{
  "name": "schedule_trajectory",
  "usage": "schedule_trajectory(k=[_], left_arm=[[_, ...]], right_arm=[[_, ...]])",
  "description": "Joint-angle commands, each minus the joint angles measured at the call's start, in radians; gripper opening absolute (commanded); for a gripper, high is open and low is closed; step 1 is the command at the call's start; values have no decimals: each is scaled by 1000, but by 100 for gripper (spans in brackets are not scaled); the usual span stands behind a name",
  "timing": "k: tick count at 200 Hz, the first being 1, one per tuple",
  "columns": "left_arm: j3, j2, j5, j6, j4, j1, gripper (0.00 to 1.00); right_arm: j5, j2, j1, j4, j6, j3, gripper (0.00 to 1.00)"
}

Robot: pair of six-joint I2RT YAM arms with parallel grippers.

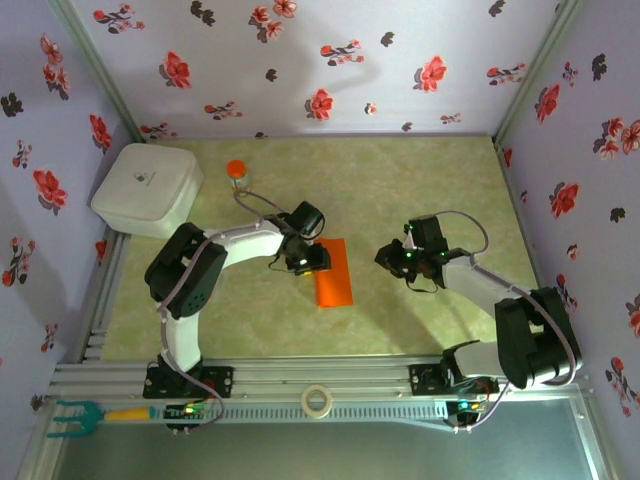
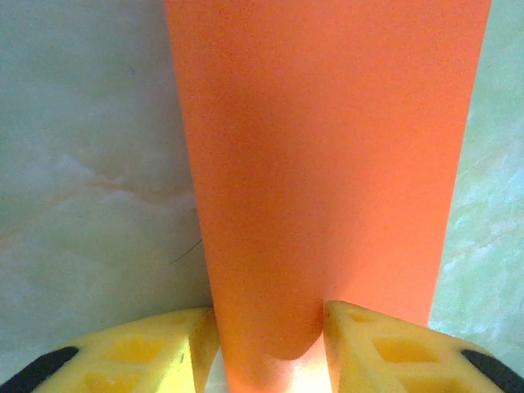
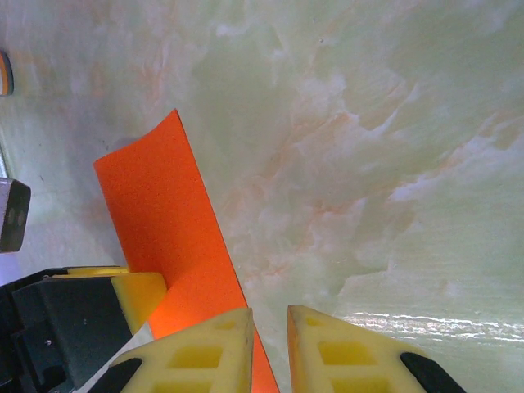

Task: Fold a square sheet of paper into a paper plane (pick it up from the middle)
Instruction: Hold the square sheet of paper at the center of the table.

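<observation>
- Top external: the square sheet of paper (image 1: 338, 282), folded to a narrow oblong, is seen flat on the table (image 1: 420, 180) at mid-frame. The left gripper (image 1: 308, 262) is set at its upper left edge. The right gripper (image 1: 390, 257) is seen apart, to the right.
- Left wrist: the sheet's left part is seen between part-closed jaws at bottom centre.
- Right wrist: the right gripper's jaws are seen narrow and empty at bottom centre. The sheet is seen at left, its upper corner curled.
</observation>
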Motion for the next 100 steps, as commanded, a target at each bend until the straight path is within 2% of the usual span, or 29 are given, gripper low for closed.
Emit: schedule_trajectory(k=[1, 49, 100], left_arm=[[-23, 82, -150, 28, -69, 19, 41], [-17, 90, -149, 21, -72, 19, 42], [-21, 90, -153, 8, -68, 18, 39]], right_arm=[[-12, 10, 8, 21, 18, 13, 20], [-22, 25, 14, 24, 16, 21, 20], [-29, 41, 26, 27, 16, 31, 20]])
